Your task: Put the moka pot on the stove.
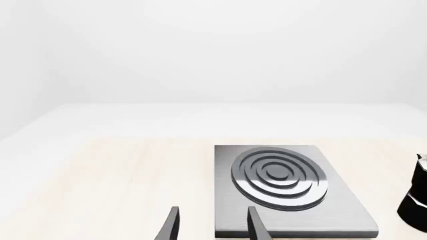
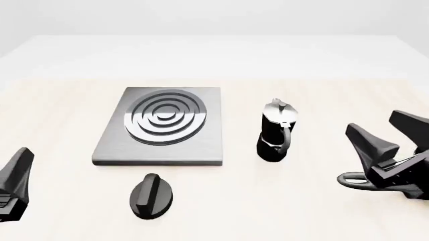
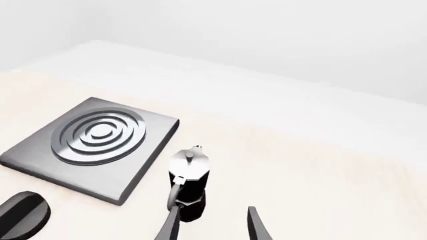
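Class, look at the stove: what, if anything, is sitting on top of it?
Nothing rests on the stove; its ring burner is fully exposed. The moka pot stands on the table to its right, apart from it. What lies beneath the slab is hidden.

A pale wood-toned bench [image 2: 54,110] is carrying three things. The stove [image 2: 201,145] is lying flat left of centre, the moka pot [image 2: 274,135] is standing upright just to its right, apart from it, and a black oval knob [image 2: 151,196] is sitting nearer the front edge
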`<action>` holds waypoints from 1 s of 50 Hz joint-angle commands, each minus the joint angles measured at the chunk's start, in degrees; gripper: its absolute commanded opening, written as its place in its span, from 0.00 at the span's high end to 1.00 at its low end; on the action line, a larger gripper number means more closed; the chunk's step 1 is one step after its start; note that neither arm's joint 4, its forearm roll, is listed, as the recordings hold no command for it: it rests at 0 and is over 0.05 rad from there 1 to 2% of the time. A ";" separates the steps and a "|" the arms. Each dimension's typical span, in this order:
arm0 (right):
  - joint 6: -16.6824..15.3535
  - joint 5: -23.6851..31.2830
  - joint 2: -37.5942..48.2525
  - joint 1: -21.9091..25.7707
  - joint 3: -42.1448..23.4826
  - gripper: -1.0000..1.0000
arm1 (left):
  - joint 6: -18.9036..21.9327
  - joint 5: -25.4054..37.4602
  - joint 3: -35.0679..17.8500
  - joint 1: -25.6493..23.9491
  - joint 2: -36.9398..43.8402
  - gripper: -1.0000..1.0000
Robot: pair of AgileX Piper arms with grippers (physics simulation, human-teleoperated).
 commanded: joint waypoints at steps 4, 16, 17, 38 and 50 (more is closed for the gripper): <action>2.01 -11.53 11.62 3.31 4.15 0.00 | 0.00 0.00 0.00 0.00 0.00 0.00; 2.72 -14.02 14.08 3.55 4.81 0.00 | 0.00 0.00 0.00 0.00 0.00 0.00; 3.18 -14.17 14.37 3.68 4.64 0.00 | 0.00 0.00 0.00 0.00 0.00 0.00; 4.31 -22.33 24.47 4.90 3.57 0.00 | 0.00 0.00 0.00 0.00 0.00 0.00; 4.71 -26.90 31.03 5.94 1.93 0.00 | 0.00 0.00 0.00 0.00 0.00 0.00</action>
